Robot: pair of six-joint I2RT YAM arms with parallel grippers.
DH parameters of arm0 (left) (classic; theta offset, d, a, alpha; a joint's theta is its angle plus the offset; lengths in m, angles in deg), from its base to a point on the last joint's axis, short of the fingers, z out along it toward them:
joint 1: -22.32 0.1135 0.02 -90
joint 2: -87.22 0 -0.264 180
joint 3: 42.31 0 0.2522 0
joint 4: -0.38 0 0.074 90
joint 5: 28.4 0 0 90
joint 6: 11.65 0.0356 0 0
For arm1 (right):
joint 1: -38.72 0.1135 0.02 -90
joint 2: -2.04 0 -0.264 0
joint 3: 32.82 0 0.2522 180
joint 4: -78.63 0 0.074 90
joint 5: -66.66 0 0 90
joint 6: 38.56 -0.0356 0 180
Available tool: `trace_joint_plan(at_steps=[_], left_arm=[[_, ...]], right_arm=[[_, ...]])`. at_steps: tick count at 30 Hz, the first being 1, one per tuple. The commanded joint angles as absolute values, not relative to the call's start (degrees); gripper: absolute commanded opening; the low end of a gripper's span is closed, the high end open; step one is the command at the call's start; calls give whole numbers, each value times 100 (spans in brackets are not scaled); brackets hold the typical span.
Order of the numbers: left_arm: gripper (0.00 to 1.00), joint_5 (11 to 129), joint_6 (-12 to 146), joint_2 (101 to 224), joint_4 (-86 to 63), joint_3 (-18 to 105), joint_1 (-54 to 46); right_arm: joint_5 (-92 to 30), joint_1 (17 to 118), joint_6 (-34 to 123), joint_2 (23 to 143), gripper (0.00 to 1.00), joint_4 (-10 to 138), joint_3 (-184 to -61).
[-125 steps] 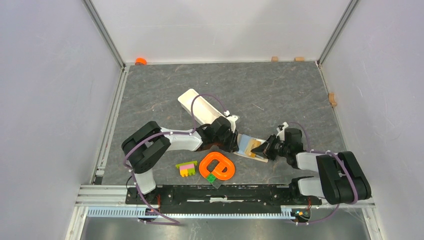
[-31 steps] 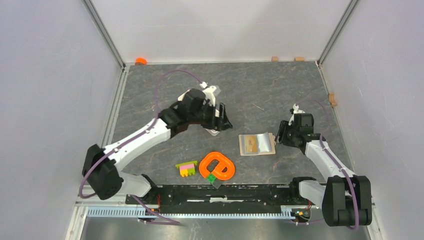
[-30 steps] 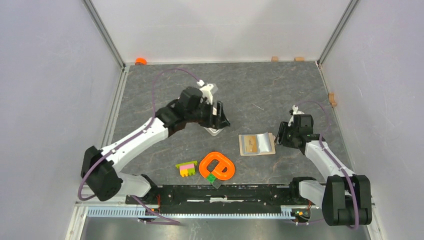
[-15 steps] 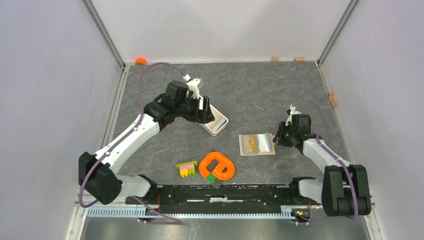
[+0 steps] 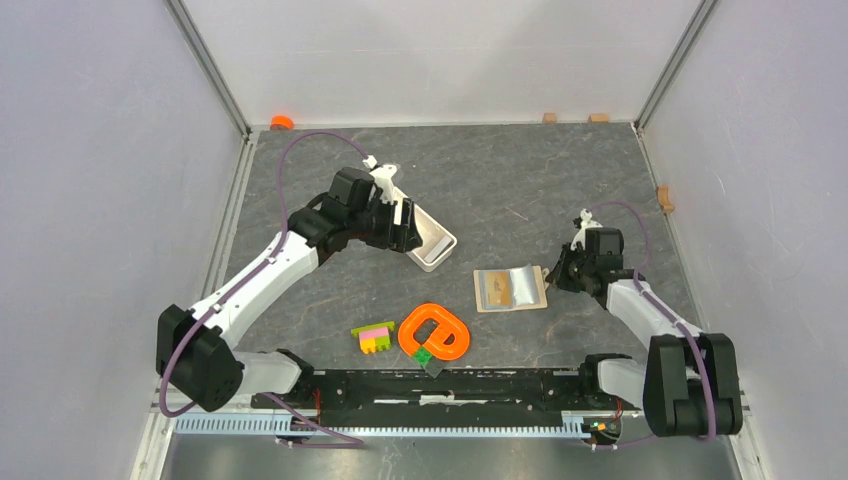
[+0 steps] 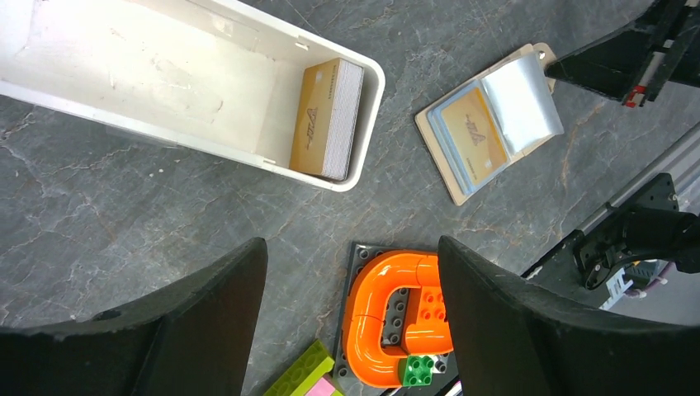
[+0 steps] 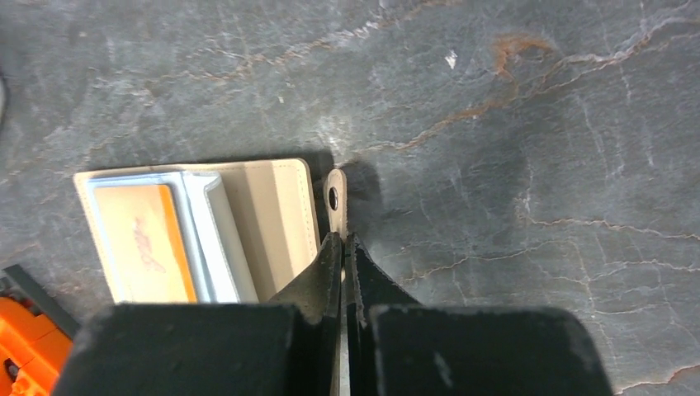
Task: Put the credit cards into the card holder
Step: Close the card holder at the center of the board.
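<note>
The beige card holder [image 5: 510, 288] lies open on the table, with an orange-gold card [image 7: 148, 243] in its left half and a pale glossy leaf [image 6: 520, 99] curling up over its right half. My right gripper [image 7: 342, 239] is shut on the holder's clasp tab [image 7: 336, 194] at its right edge. A stack of orange-gold credit cards [image 6: 326, 120] stands in the near end of the white tray [image 6: 367, 140]. My left gripper [image 6: 351, 252] hangs open above the table, just beside that tray end, with nothing between its fingers.
An orange curved track on a grey plate [image 5: 435, 332] and pink-yellow-green bricks [image 5: 374, 337] lie near the front edge. The white tray [image 5: 432, 240] runs diagonally under the left arm. Small wooden blocks [image 5: 664, 197] line the far and right walls.
My right gripper has closed on the clasp tab. The left arm has drawn back to the left and farther away, uncovering the tray's near end.
</note>
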State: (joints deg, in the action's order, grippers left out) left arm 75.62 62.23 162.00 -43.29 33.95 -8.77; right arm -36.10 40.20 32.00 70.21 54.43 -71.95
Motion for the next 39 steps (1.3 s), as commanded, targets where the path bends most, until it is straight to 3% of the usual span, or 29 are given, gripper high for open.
trace_joint_plan(at_steps=[1,13,24,34,38,39], left_arm=[[82,7443,6517,15939,-4125,3351,-844],[82,7956,6326,15985,-3989,3272,-851],[82,8120,6262,16069,-3927,3210,-844],[81,8240,6240,16205,-3922,3210,-844],[81,8195,6253,16198,-3918,3201,-848],[81,8183,6258,16208,-3921,3205,-845]], right_arm=[[-3868,4013,3111,6502,0,5496,-7306],[-4707,4254,3156,5546,0,5907,-7479],[-4174,6045,2789,5823,0,6443,-7205],[-3789,7068,2326,6330,0,7106,-6847],[-3923,7216,2234,6611,9,7346,-6739],[-4024,7227,2261,6658,17,7363,-6785]])
